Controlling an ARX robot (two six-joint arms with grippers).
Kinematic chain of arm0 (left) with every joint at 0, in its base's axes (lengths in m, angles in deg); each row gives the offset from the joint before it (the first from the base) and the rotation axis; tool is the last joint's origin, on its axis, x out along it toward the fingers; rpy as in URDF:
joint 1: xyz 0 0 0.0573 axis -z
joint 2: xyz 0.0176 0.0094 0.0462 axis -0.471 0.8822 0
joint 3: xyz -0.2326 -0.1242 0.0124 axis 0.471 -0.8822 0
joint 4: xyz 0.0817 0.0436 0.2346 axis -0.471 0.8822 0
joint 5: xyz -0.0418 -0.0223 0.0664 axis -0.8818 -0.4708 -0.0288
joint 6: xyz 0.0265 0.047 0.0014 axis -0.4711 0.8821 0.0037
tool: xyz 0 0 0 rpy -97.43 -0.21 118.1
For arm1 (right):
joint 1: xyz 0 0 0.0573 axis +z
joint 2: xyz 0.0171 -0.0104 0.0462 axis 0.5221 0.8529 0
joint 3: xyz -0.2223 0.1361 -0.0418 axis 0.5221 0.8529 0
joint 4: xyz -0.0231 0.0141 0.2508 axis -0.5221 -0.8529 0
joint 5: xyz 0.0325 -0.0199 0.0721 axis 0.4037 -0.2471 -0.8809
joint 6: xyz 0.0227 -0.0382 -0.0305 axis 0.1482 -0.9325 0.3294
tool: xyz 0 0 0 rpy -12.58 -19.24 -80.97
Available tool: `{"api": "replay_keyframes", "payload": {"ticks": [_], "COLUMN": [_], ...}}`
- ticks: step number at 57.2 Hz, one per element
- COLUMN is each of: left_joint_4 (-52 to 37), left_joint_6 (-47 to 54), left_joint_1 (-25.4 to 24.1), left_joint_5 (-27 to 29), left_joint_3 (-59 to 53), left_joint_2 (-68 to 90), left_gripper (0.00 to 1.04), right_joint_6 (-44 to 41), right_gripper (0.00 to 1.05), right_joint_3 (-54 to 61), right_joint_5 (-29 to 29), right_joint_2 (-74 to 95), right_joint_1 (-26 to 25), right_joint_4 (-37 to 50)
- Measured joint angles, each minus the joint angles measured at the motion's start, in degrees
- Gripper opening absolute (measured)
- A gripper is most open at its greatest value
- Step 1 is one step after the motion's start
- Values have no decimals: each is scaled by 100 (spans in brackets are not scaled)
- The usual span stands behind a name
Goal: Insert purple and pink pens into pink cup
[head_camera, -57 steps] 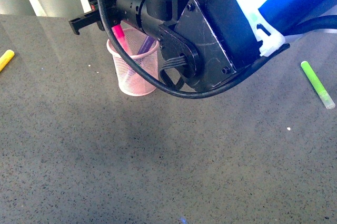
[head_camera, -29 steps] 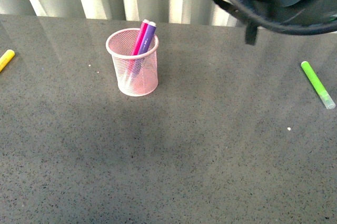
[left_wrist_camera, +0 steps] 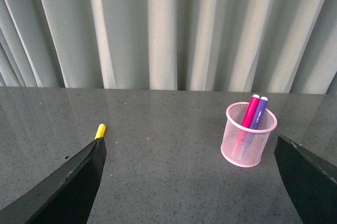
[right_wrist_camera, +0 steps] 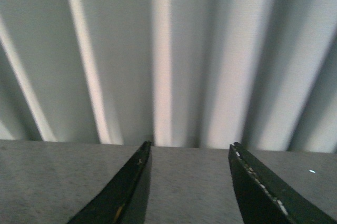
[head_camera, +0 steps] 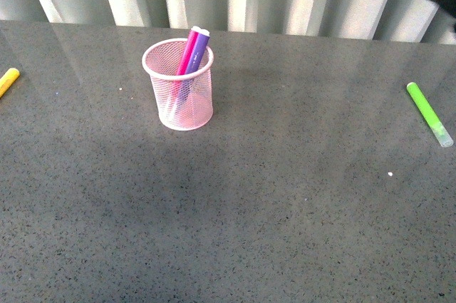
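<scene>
magenta-pink marker (head_camera: 187, 52) and dark purple marker (head_camera: 199, 49) stand inside pale pink wire-mesh cup (head_camera: 178, 96); insertion judged complete. left gripper (left_wrist_camera: 189, 182) and right gripper (right_wrist_camera: 187, 192) gape empty; next: retreat only.

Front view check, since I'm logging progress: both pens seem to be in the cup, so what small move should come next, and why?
Probably none beyond parking the arms: the magenta-pink marker and dark purple marker both stand inside the pale pink wire-mesh cup, and the open right gripper holds nothing.
</scene>
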Motion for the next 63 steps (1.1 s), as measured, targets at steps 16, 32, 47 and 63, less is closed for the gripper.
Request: {"api": "replay_keyframes", "payload": {"ticks": [16, 32, 47, 63], "left_joint_4": [0, 0, 0, 0], "left_joint_6": [0, 0, 0, 0], "left_joint_1": [0, 0, 0, 0], "left_joint_5": [-2, -4, -7, -7], "left_joint_3": [0, 0, 0, 0], "left_joint_2": [0, -2, -2, 0], "left_gripper": [98, 98, 98, 98], "right_joint_6": [-37, -35, -35, -35], "right_gripper": [3, 3, 3, 3], "right_joint_3": [1812, 2852, 3366, 3574], "right_joint_5": [-743, -1268, -1558, -2028], "right_joint_2": [-1486, -3012, -4430, -6043], "right_joint_1": [-688, -1263, -1598, -2081], "right_joint_4": [140, -354, -1252, -2564]}}
